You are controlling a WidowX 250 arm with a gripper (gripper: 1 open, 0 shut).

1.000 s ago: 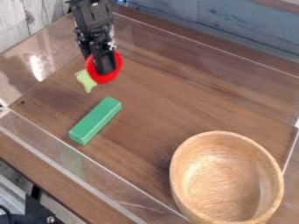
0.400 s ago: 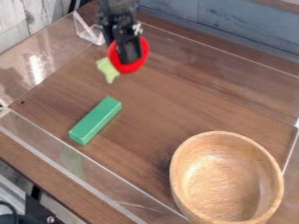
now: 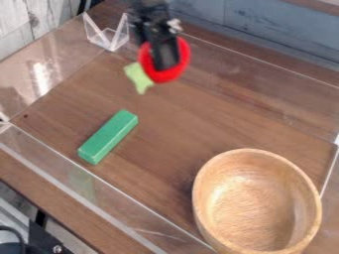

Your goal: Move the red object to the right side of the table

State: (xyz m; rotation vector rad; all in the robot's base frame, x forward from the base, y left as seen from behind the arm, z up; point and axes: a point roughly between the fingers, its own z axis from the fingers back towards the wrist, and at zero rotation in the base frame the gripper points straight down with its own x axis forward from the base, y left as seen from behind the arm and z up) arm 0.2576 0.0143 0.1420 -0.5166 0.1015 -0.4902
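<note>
The gripper (image 3: 162,55) has its jaws closed partway around the red object (image 3: 167,60), holding it above the table (image 3: 225,109) near the far clear wall (image 3: 265,60). Its pale green leaf hangs at the left. To the right lies bare wood; the green block (image 3: 107,136) and wooden bowl (image 3: 257,203) sit nearer the front edge.

bare table (image 3: 252,104) open right of the claw (image 3: 162,55), green block (image 3: 107,136) lower left, wooden bowl (image 3: 257,203) lower right
</note>
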